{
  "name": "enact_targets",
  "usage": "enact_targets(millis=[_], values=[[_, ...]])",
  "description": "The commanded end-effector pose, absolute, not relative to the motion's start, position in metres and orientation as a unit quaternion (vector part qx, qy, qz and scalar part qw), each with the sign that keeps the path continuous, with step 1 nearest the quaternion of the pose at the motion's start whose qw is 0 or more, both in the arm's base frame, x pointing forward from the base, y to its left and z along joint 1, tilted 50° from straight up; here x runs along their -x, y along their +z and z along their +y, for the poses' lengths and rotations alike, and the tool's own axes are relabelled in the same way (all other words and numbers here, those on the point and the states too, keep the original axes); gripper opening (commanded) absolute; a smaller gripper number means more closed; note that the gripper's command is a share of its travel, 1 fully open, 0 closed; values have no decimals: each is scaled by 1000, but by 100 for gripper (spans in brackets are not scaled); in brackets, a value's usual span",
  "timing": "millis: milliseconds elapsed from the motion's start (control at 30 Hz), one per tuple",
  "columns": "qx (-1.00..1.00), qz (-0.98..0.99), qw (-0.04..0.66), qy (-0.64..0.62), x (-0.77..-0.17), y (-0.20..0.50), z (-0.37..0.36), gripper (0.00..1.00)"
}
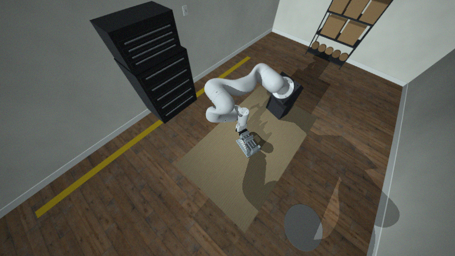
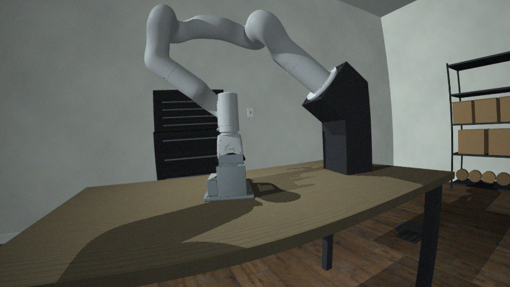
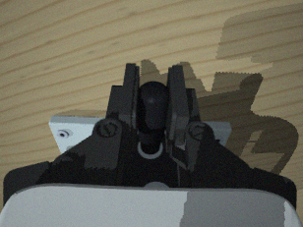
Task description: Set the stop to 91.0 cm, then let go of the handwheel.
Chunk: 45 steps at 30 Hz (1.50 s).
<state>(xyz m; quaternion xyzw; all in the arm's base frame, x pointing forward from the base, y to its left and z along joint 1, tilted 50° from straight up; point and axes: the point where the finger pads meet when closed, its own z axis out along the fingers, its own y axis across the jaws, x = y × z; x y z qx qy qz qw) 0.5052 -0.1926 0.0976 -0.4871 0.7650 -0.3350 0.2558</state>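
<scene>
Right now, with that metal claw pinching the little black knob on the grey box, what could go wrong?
The end effector is shut on the dark handwheel, so two things could go wrong. The scale cannot be read in any view, so the turn might overshoot the setting. And the grey stop unit just sits on the table with no clamp visible, so a hard twist or a crooked release might shift it.

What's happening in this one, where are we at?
A single white arm reaches straight down over a small grey fixture on the wooden table. In the wrist view its gripper has the jaws shut on a dark rounded handwheel knob. The stop's reading can't be made out, and the handwheel has not been let go.
</scene>
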Motion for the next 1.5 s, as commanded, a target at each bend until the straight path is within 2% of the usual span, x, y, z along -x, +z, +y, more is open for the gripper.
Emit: enact_targets(millis=[0, 1467], values=[[487, 765, 256, -335, -506, 100, -193, 6], [487, 765, 256, -335, -501, 140, -194, 6]])
